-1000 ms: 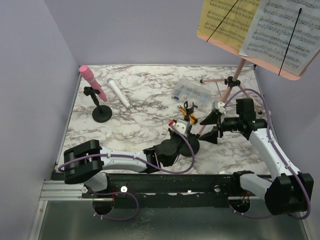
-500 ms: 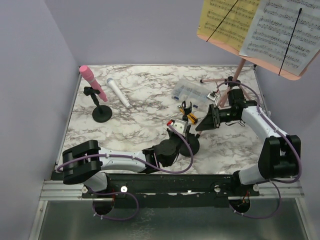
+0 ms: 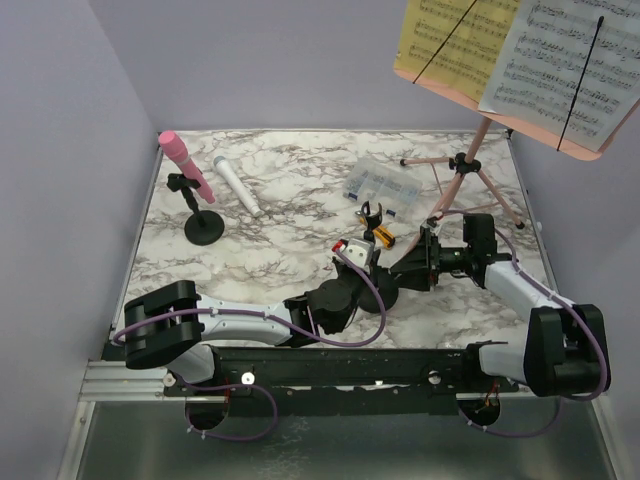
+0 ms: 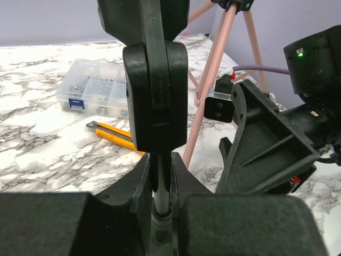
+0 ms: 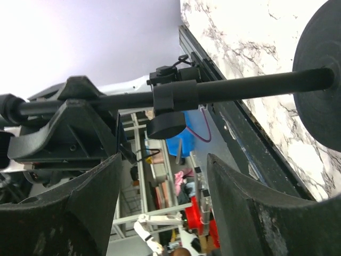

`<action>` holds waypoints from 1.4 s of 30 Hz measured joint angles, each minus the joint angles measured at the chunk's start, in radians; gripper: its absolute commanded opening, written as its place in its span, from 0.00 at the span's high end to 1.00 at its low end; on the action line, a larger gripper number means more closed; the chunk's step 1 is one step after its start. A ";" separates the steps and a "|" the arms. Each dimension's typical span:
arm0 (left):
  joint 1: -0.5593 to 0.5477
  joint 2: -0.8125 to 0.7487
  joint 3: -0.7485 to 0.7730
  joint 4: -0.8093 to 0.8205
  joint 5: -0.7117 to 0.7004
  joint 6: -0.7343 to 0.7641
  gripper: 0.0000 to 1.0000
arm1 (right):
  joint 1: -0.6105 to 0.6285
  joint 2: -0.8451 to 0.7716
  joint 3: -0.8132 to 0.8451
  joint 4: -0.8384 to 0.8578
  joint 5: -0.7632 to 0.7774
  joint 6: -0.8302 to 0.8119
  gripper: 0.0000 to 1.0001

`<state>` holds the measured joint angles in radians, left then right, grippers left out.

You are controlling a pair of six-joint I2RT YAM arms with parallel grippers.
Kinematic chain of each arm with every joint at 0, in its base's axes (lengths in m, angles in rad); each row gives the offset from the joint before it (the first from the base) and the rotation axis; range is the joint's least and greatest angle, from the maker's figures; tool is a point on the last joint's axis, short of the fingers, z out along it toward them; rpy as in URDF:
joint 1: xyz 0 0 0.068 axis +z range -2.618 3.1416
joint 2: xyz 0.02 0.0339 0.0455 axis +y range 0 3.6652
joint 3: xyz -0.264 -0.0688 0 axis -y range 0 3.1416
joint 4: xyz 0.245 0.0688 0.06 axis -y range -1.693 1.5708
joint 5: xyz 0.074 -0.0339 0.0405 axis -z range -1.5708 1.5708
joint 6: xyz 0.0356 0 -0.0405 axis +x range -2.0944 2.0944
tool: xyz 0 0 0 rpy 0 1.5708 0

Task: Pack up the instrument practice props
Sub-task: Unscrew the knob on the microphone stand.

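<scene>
My left gripper [image 3: 368,263] [image 4: 161,181] is shut on the thin stem of a black mic holder [image 4: 154,80], which stands upright on its round base [image 3: 388,292]. To the holder's right, my right gripper [image 3: 415,266] [image 5: 165,181] is open and faces it, with the stem [image 5: 245,88] and the base [image 5: 319,96] just beyond its fingertips. At the far left, a second mic holder [image 3: 203,226] carries the pink microphone [image 3: 184,162], and the white microphone [image 3: 238,187] lies beside it. The pink music rack [image 3: 468,165] stands at the back right, holding yellow pages [image 3: 450,40] and white pages [image 3: 570,60].
A clear compartment box [image 3: 380,184] [image 4: 98,88] sits behind the held holder. A yellow-and-black utility knife [image 3: 380,236] [image 4: 114,136] lies between them. The rack's pink tripod legs [image 4: 213,80] spread close behind the grippers. Purple walls close in the left, back and right.
My right gripper has turned at the wrist beside the held mic holder, and its jaws have narrowed a little. The left gripper and the holder have stayed put.
</scene>
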<state>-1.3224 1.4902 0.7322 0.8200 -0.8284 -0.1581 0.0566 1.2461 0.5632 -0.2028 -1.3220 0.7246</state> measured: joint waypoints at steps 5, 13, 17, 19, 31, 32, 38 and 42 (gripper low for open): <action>0.000 0.000 0.000 0.000 -0.003 -0.003 1.00 | 0.000 0.050 -0.011 0.137 -0.015 0.127 0.33; 0.000 0.000 0.000 0.000 -0.003 -0.003 1.00 | 0.002 0.085 -0.013 0.296 -0.027 0.244 0.37; 0.000 0.000 0.000 0.000 -0.003 -0.006 1.00 | 0.002 0.095 -0.013 0.316 -0.027 0.248 0.41; 0.000 0.000 0.000 0.000 -0.003 -0.006 1.00 | 0.003 0.095 -0.017 0.323 -0.025 0.248 0.42; 0.000 0.003 0.001 0.000 -0.003 -0.014 1.00 | 0.006 0.000 -0.154 0.399 0.069 0.343 0.51; 0.000 0.004 0.001 0.000 -0.003 -0.015 1.00 | 0.006 -0.014 -0.178 0.428 0.079 0.380 0.51; 0.001 0.008 0.003 0.001 -0.003 -0.024 1.00 | 0.010 -0.028 -0.201 0.538 0.120 0.496 0.51; 0.001 0.008 0.003 0.001 -0.003 -0.029 1.00 | 0.032 -0.023 -0.201 0.585 0.143 0.547 0.51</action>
<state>-1.3212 1.4982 0.7349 0.8207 -0.8314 -0.1871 0.0883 1.2232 0.3618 0.3820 -1.1793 1.2713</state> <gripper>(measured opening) 0.149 0.489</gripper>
